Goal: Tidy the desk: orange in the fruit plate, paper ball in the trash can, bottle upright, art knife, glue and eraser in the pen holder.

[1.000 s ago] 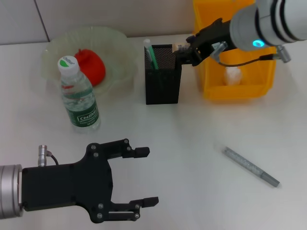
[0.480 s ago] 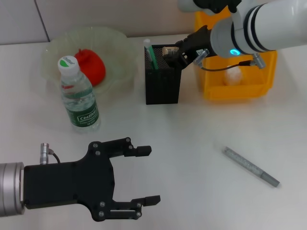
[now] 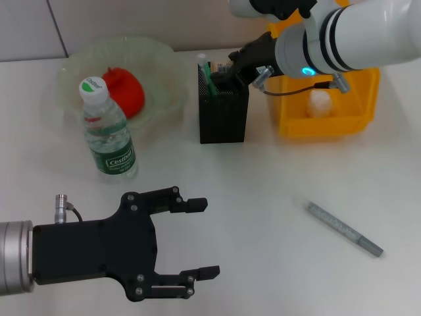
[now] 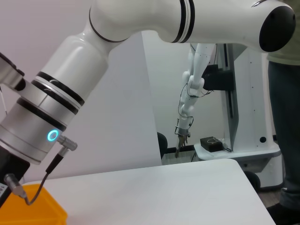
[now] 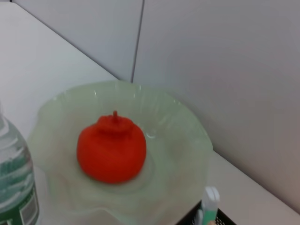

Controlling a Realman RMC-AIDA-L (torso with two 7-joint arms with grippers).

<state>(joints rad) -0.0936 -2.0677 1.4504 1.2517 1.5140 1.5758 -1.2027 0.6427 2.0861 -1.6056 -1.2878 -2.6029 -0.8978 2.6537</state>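
My right gripper (image 3: 228, 68) is over the open top of the black mesh pen holder (image 3: 223, 118), shut on the beige eraser (image 3: 224, 66), of which only a bit shows at the tips. A green-and-white glue stick (image 3: 206, 71) stands in the holder and also shows in the right wrist view (image 5: 210, 206). The orange (image 3: 125, 91) lies in the pale-green fruit plate (image 3: 164, 59). The bottle (image 3: 108, 135) stands upright in front of the plate. The paper ball (image 3: 319, 102) lies in the yellow trash can (image 3: 329, 125). The grey art knife (image 3: 343, 229) lies on the table at the right. My left gripper (image 3: 205, 239) is open and empty at the near left.
The trash can stands right beside the pen holder. The right wrist view shows the orange (image 5: 111, 149), the plate (image 5: 187, 140) and the bottle (image 5: 14, 187). The left wrist view shows my right arm (image 4: 70, 89) and a corner of the trash can (image 4: 33, 211).
My right gripper has moved left with the eraser, from beside the trash can to over the pen holder's opening. The left arm has not moved.
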